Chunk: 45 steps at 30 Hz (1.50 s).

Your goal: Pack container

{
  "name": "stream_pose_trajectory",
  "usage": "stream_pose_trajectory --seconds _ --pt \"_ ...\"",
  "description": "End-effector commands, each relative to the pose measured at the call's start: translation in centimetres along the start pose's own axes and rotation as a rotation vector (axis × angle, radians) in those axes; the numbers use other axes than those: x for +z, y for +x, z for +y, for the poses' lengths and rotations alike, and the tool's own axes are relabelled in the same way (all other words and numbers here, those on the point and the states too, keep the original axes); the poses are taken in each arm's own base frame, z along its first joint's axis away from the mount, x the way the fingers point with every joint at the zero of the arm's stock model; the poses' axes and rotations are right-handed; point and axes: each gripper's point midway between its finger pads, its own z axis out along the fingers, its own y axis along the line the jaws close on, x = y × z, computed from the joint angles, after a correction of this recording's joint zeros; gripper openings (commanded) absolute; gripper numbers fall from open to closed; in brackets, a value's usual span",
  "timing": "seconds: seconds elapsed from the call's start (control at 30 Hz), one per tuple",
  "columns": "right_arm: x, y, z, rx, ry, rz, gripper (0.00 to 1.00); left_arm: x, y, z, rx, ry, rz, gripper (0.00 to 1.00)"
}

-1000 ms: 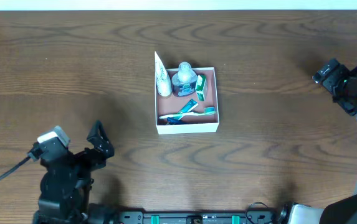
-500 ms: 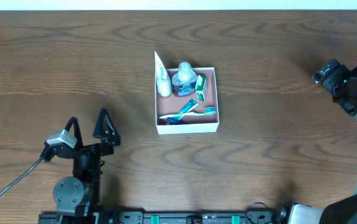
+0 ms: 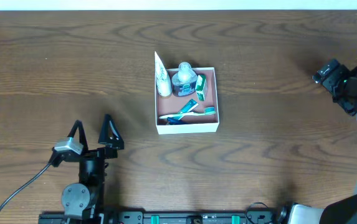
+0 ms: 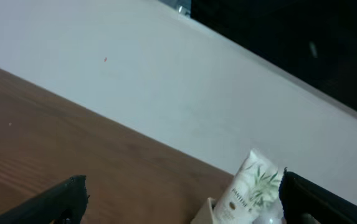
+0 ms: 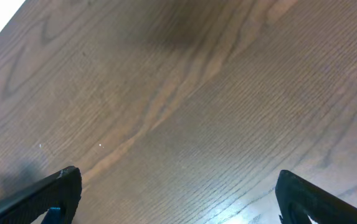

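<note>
The container (image 3: 187, 127), a square shallow white box with a pinkish-brown inside, sits at the table's middle. It holds a white tube (image 3: 162, 81) leaning at its left wall, a clear round bottle (image 3: 184, 79), a small green item (image 3: 201, 87) and toothbrushes (image 3: 190, 111). The tube (image 4: 250, 186) and a box corner show low in the left wrist view. My left gripper (image 3: 93, 132) is open and empty at the front left, well apart from the box. My right gripper (image 3: 323, 70) is at the far right, open and empty over bare wood.
The wooden table (image 3: 278, 137) spreads around the box. A black cable (image 3: 16, 190) trails from the left arm toward the front left corner. A pale wall (image 4: 166, 81) lies beyond the table's far edge.
The left arm has swung round and sunk a little, its open fingers now pointing away from me. The right arm and the box have not moved.
</note>
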Motion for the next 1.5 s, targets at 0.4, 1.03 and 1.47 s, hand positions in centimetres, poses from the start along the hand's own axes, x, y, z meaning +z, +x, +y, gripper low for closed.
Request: stream_pose_trajectory --seconds 0.4,1.03,1.47 --pt "-0.3 -0.5 -0.1 0.014 0.002 -0.015 0.99 -0.4 5.7 3.1 0.080 -0.089 0.178 0.98" --pt "-0.3 -0.5 -0.1 0.014 0.002 -0.015 0.99 -0.9 7.6 3.8 0.168 -0.094 0.266 0.98" --pt "-0.3 -0.5 -0.1 0.014 0.002 -0.015 0.99 -0.9 7.6 3.8 0.168 -0.094 0.266 0.98"
